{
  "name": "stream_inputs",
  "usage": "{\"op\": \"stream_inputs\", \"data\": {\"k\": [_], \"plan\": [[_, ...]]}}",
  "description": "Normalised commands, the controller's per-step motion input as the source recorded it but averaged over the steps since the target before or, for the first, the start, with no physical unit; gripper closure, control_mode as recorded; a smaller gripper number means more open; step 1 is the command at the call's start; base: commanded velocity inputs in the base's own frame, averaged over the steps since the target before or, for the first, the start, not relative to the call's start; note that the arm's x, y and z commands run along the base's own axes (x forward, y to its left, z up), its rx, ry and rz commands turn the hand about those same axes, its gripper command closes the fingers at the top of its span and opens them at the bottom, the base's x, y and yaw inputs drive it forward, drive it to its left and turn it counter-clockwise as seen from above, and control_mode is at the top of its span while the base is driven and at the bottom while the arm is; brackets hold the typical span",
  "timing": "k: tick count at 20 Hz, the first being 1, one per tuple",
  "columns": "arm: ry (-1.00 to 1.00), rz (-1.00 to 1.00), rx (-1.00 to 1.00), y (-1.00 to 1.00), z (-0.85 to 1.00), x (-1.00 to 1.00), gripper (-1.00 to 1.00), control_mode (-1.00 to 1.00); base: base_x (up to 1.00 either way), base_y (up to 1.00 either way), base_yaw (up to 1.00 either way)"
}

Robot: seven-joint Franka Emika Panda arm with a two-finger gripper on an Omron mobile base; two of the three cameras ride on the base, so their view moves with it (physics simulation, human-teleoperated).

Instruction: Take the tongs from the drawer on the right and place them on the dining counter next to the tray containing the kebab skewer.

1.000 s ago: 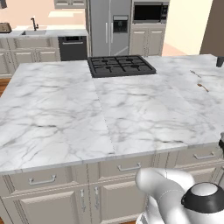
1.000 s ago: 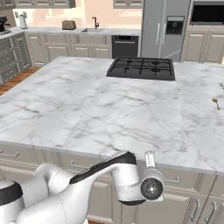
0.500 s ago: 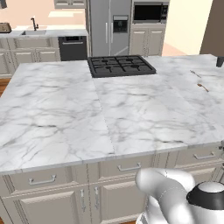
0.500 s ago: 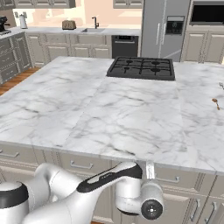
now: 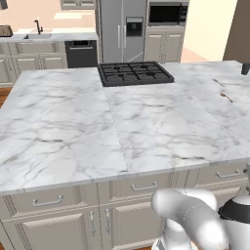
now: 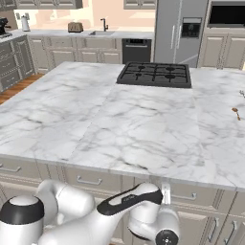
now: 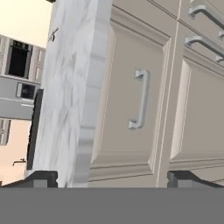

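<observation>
The white marble dining counter [image 5: 122, 122] [image 6: 119, 119] spreads across both base views, and its edge [image 7: 65, 87] runs up the hand view. My gripper [image 7: 113, 179] hangs low in front of the counter's right end [image 6: 166, 190], open, its dark fingertips [image 7: 41, 178] wide apart with nothing between them. Straight ahead of it is the shut drawer [image 7: 131, 100] [image 5: 219, 173] with its silver bar handle [image 7: 140, 98]. The tongs are hidden. The tray and the kebab skewer are out of view.
A black gas hob [image 5: 134, 73] [image 6: 154, 74] sits at the counter's far side. Thin brown-tipped cutlery pieces [image 5: 225, 96] [image 6: 235, 113] lie near its right end. Two more shut drawers [image 5: 144, 186] line the front, with cabinet doors [image 7: 197, 96] below them.
The hand has sunk lower in front of the cabinet, under the counter's edge, and turned. The jaws stayed wide apart. The base has not moved.
</observation>
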Motion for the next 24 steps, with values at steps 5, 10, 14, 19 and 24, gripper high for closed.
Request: {"op": "stream_inputs", "data": {"k": [5, 10, 14, 19, 24], "plan": [[0.00, 0.00, 0.01, -0.16, -0.28, 0.00, -1.00, -1.00, 0.00, 0.00, 0.00], [-0.01, 0.00, 0.00, 0.00, -0.25, 0.00, -1.00, -1.00, 0.00, 0.00, 0.00], [-0.01, 0.00, 0.01, 0.00, -0.16, 0.06, -1.00, -1.00, 0.00, 0.00, 0.00], [0.00, 0.00, 0.01, -0.01, -0.06, 0.19, -1.00, -1.00, 0.00, 0.00, 0.00], [0.00, 0.00, 0.02, -0.11, -0.12, 0.22, -1.00, -1.00, 0.00, 0.00, 0.00]]}}
